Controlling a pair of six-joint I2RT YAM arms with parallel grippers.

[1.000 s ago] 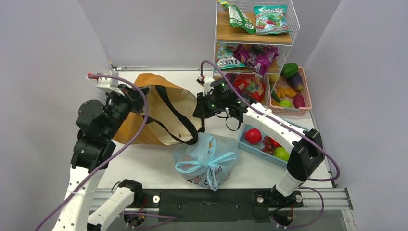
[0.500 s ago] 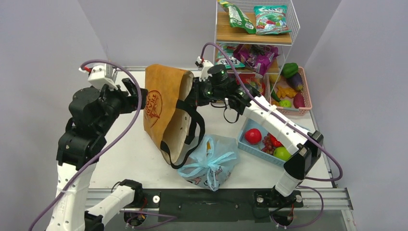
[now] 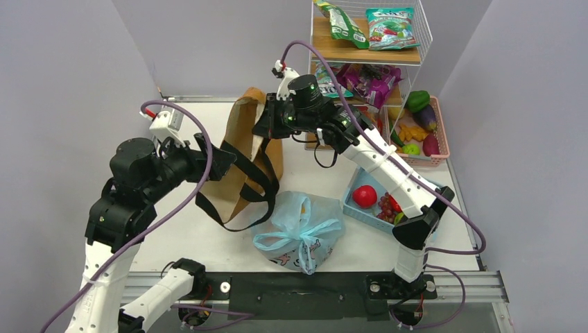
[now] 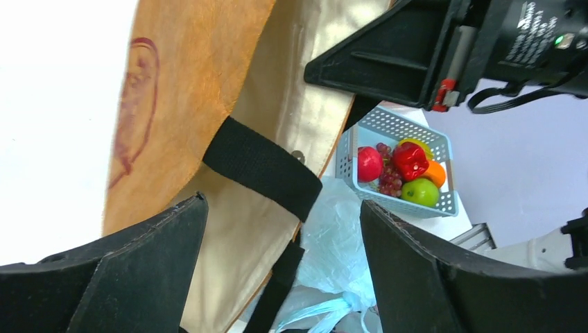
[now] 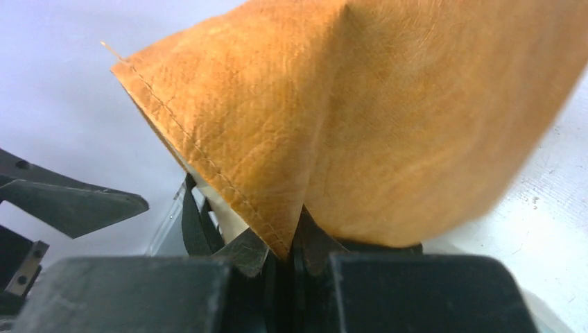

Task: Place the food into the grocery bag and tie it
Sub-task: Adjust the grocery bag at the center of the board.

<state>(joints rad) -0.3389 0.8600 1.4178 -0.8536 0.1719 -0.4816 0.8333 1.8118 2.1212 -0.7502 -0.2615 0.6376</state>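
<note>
- Our left gripper has its fingers spread wide and grips nothing. In the wrist view the left gripper faces the tan-orange tote, with a black strap crossing the gap between the fingers.
- Our right gripper is raised above the table. Its fingers are pressed together on a folded corner of the tote. Its wrist view shows the orange fabric pinched at the fingertips.
- The tote hangs off that pinch, tilted, and its straps droop in loops toward the table.
- The grocery bag sits on the table near the front edge, just beside the hanging straps. Its light blue handles are gathered on top. We cannot tell what lies inside it.
- The blue basket, to the right of the bag, holds a red apple, dark grapes, a red pepper, a green apple and an orange piece.
- A pink basket of vegetables and a wire shelf of snack packs stand at the far right.
</note>
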